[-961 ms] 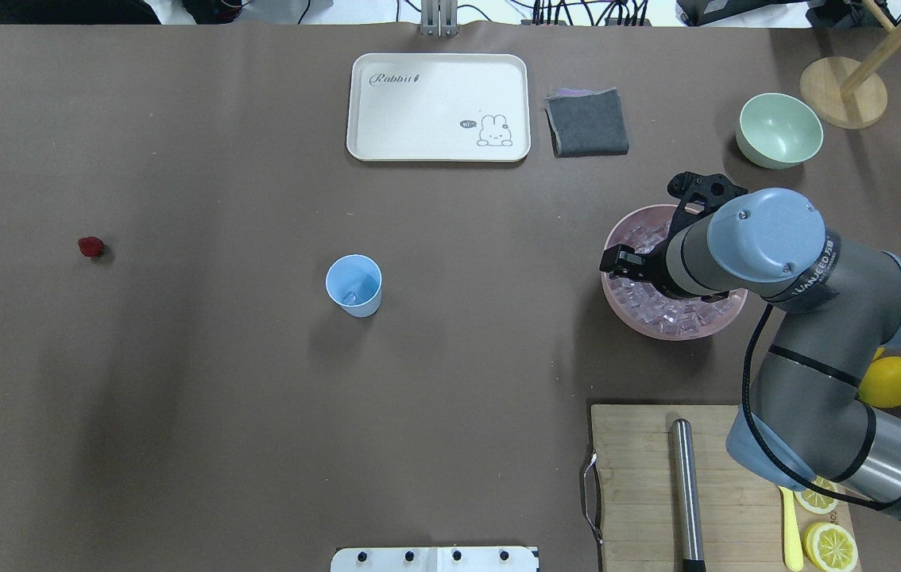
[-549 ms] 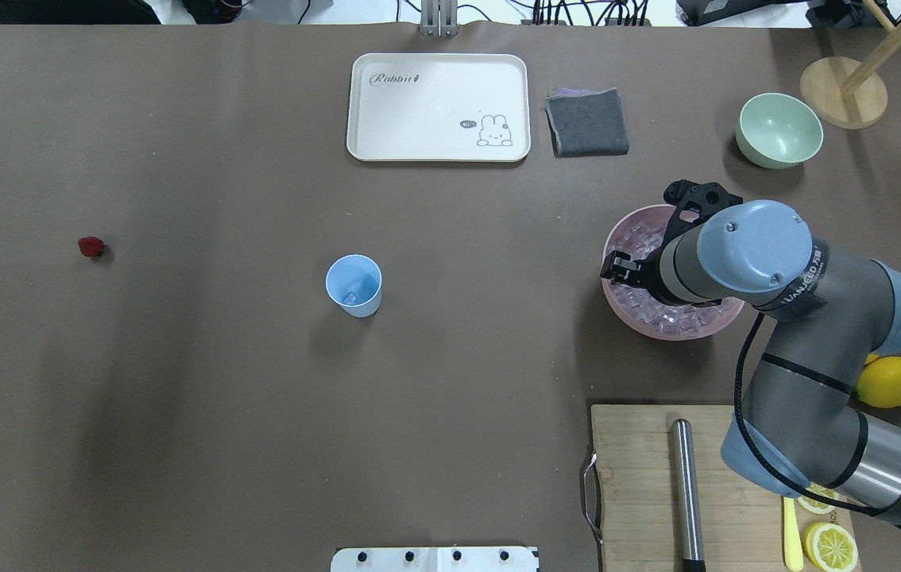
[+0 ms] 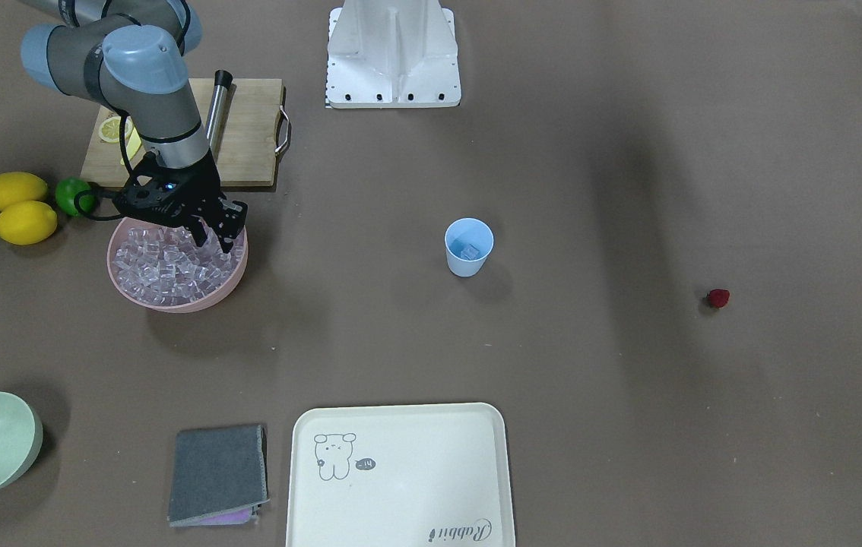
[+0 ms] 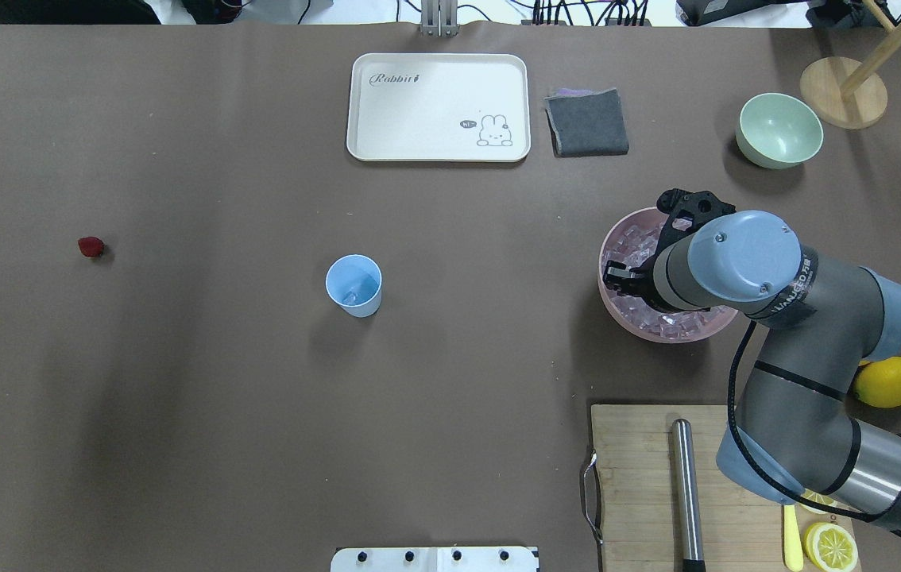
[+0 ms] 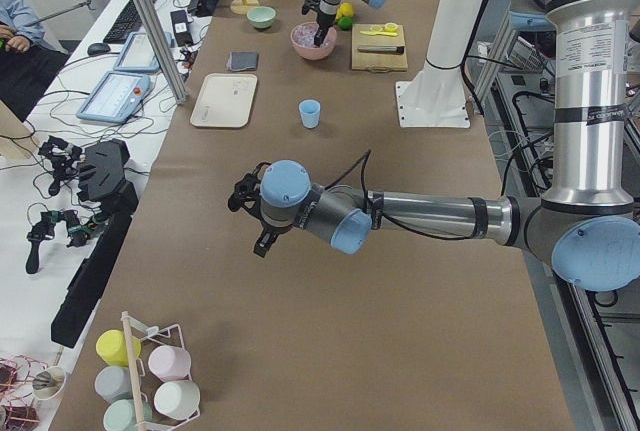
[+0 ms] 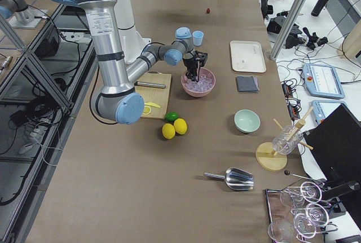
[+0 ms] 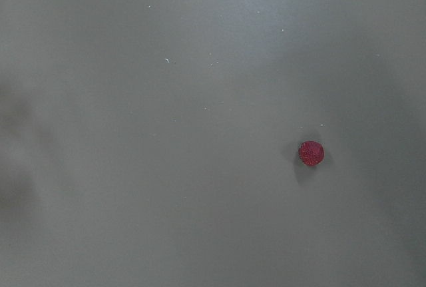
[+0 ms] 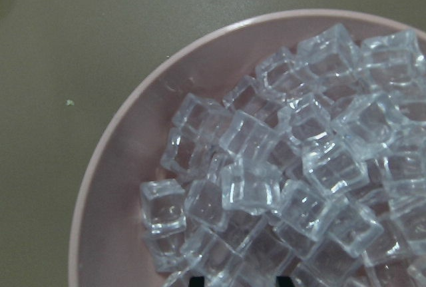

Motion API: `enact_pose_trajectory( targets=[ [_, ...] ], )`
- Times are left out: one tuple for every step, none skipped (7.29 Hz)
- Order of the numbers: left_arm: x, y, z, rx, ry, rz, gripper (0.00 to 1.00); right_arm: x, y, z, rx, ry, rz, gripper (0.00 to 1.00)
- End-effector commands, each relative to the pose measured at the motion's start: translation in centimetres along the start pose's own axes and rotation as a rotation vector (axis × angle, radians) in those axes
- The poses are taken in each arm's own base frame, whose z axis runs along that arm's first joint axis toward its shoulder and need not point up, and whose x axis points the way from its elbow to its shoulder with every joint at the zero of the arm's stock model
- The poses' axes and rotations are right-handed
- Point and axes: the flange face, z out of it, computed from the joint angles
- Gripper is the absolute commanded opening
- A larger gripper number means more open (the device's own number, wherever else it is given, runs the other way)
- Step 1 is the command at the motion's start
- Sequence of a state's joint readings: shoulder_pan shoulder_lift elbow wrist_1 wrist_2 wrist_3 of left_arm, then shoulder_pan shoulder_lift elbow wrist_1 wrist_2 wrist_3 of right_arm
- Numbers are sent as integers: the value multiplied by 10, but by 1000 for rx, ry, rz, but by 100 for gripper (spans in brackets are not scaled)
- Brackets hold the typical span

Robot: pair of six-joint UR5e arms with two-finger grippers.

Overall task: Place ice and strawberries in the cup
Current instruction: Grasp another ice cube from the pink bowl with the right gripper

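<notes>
The light blue cup (image 4: 353, 284) stands upright mid-table with one ice cube in it, also seen in the front view as the cup (image 3: 468, 247). The ice (image 8: 286, 167) is piled in a pink bowl (image 4: 617, 306) on the right. My right gripper (image 3: 214, 239) points down into that pile, half open and closing, with its fingertips (image 8: 194, 280) just at the cubes. A small dark red strawberry (image 4: 90, 247) lies alone far left, and it shows as the strawberry (image 7: 311, 153) in the left wrist view. My left gripper (image 5: 250, 216) hovers above that area; I cannot tell whether it is open or shut.
A white tray (image 4: 438, 107), a grey cloth (image 4: 587, 123) and a pale green bowl (image 4: 779, 129) sit at the far side. A cutting board (image 4: 641, 485) with a metal rod and lemon slices lies near the right arm, and a lemon (image 4: 889, 381) beside it.
My right gripper has come down and slightly inward into the pink bowl, closer to the ice. The cup and strawberry have not moved.
</notes>
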State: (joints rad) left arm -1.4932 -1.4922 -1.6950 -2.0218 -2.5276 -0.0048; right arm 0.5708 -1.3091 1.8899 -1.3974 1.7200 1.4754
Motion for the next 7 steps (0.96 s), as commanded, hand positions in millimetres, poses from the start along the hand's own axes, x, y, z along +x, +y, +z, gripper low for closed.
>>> enact_pose_trajectory(
  targets=[
    [1,-2,0,2,1,2,99,-1,2,-2,-5,-4,-12,4],
    [1,-2,0,2,1,2,99,-1,0,-4,-6,-7,-15,0],
    [1,-2,0,2,1,2,99,1,-5,-8,-3,-10,-10,0],
    [1,-2,0,2,1,2,99,1,-11,-10,2,-12,-10,0],
    [1,-2,0,2,1,2,99,-11,-22,-25,1,-17,5,0],
    [1,-2,0,2,2,2,99,-48,-26,-50,-7,3,15,0],
    [1,-2,0,2,2,2,99,-85,-26,-74,-7,2,14,0]
  ],
)
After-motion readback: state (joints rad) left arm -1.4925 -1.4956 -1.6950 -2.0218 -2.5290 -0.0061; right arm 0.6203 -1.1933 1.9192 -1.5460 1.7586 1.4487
